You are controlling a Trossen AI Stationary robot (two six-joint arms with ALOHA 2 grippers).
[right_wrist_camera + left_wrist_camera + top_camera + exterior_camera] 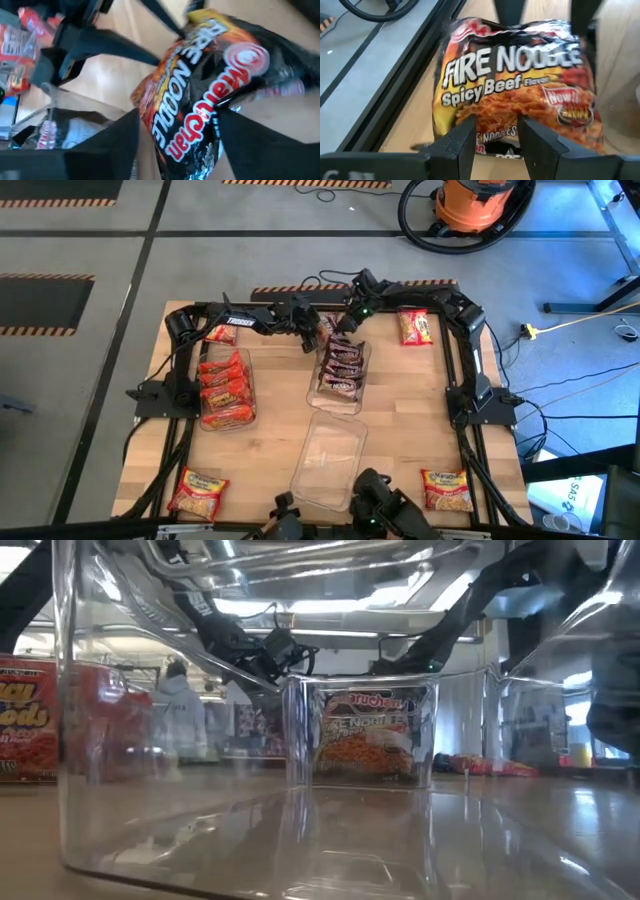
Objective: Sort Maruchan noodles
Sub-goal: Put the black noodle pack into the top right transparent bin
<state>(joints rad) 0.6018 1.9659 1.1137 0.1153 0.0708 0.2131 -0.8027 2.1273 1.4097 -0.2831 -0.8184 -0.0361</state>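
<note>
Both grippers meet over one dark Fire Noodle packet [515, 85] at the far middle of the wooden table [400, 430], at about twelve o'clock from the table's centre in the high view. In the left wrist view the left gripper [495, 145] has its two fingers part open in front of the packet's lower edge, the printed "Spicy Beef" face turned to the camera. In the right wrist view the right gripper [177, 135] straddles the same packet, a finger on either side; whether those fingers press on the plastic cannot be told, as that view is blurred. From above, the packet itself is nearly hidden beneath the two wrists.

Just below the grippers, the middle clear bin [357, 388] holds a stack of dark packets [342, 370]. At about nine o'clock, the left bin [248, 385] holds orange-red packets [224, 390]. A third bin [330, 465] lies near the front edge at six o'clock.

Red-and-yellow packets lie loose on the table: one at one o'clock [415, 327], one at the front-left corner [198, 493], one at the front-right corner [446, 489]. Another orange-red packet [219, 334] shows partly under the left arm.

The low view looks through a bin wall, so reflections obscure most of it; one upright dark packet [365, 735] can be read behind the clear plastic.
</note>
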